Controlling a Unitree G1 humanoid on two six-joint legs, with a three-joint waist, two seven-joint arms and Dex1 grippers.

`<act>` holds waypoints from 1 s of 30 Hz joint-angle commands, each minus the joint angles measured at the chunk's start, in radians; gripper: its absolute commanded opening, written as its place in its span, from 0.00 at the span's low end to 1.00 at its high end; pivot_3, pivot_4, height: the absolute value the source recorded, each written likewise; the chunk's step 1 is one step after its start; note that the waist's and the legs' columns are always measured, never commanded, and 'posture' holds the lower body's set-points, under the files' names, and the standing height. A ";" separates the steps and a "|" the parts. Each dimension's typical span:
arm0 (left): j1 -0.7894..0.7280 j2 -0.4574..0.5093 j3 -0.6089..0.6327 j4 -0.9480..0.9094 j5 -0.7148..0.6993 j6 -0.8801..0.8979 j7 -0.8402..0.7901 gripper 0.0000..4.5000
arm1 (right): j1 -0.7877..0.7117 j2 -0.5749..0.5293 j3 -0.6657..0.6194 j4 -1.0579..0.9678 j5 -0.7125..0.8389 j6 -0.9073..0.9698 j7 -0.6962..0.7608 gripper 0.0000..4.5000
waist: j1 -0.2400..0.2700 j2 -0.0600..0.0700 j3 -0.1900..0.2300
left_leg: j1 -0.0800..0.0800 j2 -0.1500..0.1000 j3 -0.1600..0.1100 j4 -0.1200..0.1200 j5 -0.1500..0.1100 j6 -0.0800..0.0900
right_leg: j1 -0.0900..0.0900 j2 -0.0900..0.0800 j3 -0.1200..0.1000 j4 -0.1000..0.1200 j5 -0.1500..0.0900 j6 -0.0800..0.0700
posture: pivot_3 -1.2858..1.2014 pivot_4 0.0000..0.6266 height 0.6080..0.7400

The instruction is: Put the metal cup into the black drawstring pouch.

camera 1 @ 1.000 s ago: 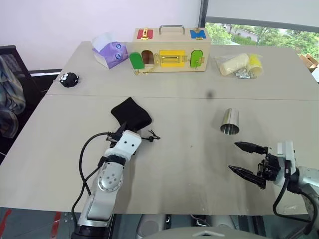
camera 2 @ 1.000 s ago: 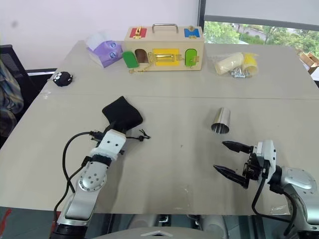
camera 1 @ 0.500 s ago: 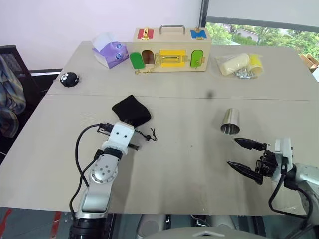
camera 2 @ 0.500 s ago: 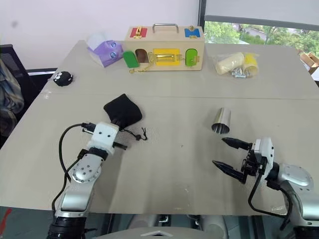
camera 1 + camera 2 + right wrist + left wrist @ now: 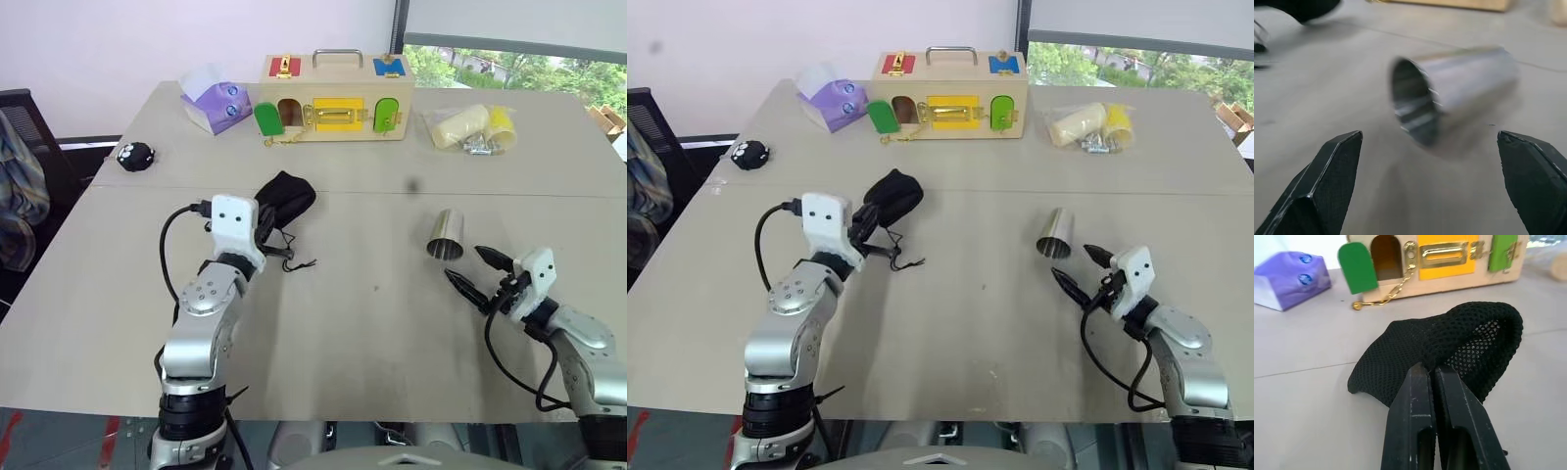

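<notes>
Pouch [image 5: 284, 196] is hanging pinched in closed L gripper [image 5: 263, 227], off table [image 5: 372, 323]. Cup [image 5: 444, 235] is lying at 3 o'clock, ungrasped; R gripper [image 5: 477, 272] is gaping beside it. Insertion pending.

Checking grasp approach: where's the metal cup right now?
In the left eye view the metal cup lies on its side on the table's right half, just ahead of the open right tool, untouched.
</notes>
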 commanded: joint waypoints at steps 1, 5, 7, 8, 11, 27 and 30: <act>-0.033 0.003 0.001 -0.055 -0.024 0.046 0.008 0.02 | -0.031 0.018 -0.012 0.010 -0.008 -0.032 -0.041 1.00 | 0.000 0.000 0.000 | 0.000 0.000 0.000 0.000 0.000 -0.001 | 0.000 0.000 0.000 0.000 0.000 0.000 | 0.52 0.24 1.00; -0.053 0.010 -0.006 -0.051 -0.028 0.067 0.005 0.02 | -0.064 0.055 -0.008 0.003 0.012 -0.018 -0.066 1.00 | -0.001 0.000 0.000 | 0.000 0.000 -0.001 0.000 0.001 -0.002 | 0.000 0.001 0.000 0.000 0.000 0.000 | 0.52 0.24 1.00; -0.062 0.014 -0.017 -0.045 -0.023 0.074 0.003 0.02 | -0.078 0.076 0.003 -0.001 0.016 -0.012 -0.076 1.00 | -0.001 0.000 0.000 | 0.000 0.000 -0.001 0.000 0.001 -0.002 | 0.000 0.001 0.001 0.000 0.000 0.000 | 0.52 0.24 1.00; -0.067 0.014 -0.019 -0.044 -0.027 0.082 0.001 0.02 | -0.086 0.092 0.015 -0.002 0.013 -0.010 -0.083 1.00 | -0.001 0.000 0.000 | 0.000 0.000 -0.001 0.000 0.001 -0.002 | 0.000 0.001 0.001 0.000 0.000 0.000 | 0.52 0.24 1.00; -0.077 0.016 -0.026 -0.037 -0.032 0.096 -0.006 0.02 | -0.106 0.125 0.036 0.011 0.001 -0.013 -0.102 1.00 | -0.001 0.000 0.000 | 0.000 0.000 -0.001 0.000 0.001 -0.002 | 0.000 0.001 0.001 0.000 0.000 0.000 | 0.52 0.24 1.00; -0.143 0.053 -0.051 0.000 -0.143 0.221 -0.113 0.00 | -0.173 0.185 0.091 -0.043 0.031 -0.038 -0.114 0.02 | -0.022 0.000 0.000 | 0.000 0.000 -0.001 0.000 0.002 -0.003 | 0.000 0.002 0.002 0.000 0.000 0.000 | 0.52 0.24 1.00; -0.163 0.048 -0.042 0.015 -0.174 0.246 -0.118 0.00 | -0.163 0.191 0.122 -0.176 0.179 0.061 -0.031 0.02 | -0.026 0.000 0.000 | 0.000 0.001 -0.001 0.000 0.002 -0.003 | 0.000 0.002 0.002 0.001 0.000 0.000 | 0.52 0.24 1.00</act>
